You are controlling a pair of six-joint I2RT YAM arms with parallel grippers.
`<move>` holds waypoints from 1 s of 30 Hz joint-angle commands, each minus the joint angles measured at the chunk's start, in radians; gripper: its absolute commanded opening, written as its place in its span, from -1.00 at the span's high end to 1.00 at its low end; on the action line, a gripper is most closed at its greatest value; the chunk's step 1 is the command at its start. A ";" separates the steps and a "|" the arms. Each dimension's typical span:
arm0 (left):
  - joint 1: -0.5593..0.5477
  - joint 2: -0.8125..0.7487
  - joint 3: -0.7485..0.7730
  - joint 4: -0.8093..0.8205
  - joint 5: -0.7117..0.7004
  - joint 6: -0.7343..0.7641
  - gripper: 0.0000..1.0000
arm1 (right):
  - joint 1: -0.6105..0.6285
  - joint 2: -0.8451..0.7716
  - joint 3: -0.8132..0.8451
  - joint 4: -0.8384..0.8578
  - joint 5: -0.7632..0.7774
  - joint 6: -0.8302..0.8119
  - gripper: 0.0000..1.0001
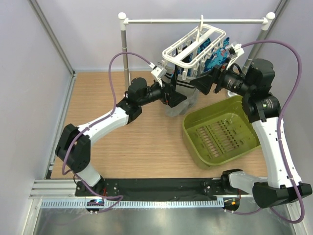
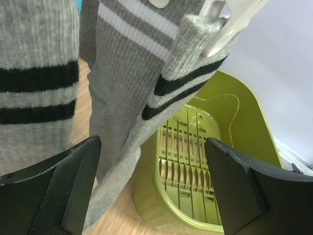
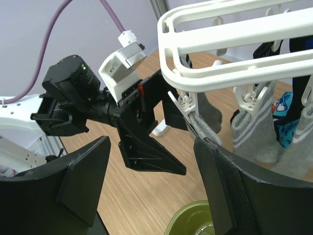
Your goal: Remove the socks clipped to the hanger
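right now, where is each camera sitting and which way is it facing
top external: above and behind the arms, looking down at the table; left arm and right arm show, bases at the bottom.
left wrist: on the left arm, facing grey socks and the green basket between its open jaws.
right wrist: on the right arm, facing the hanger and left arm past its open jaws.
shared: both wrist views catch the grey socks and basket.

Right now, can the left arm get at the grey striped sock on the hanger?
Probably yes: the left tool is open, and the grey striped sock hangs just ahead of it with nothing between.
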 commanded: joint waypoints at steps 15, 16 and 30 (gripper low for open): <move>0.006 -0.123 -0.020 0.039 -0.122 0.102 -0.72 | -0.007 -0.035 -0.071 0.136 -0.006 -0.048 -0.58; 0.014 -0.130 -0.024 0.037 -0.121 0.102 -0.72 | -0.007 -0.042 -0.079 0.137 -0.003 -0.050 -0.58; 0.054 0.048 0.146 0.026 0.120 0.051 -0.71 | -0.007 -0.079 -0.064 0.142 -0.025 -0.041 -0.71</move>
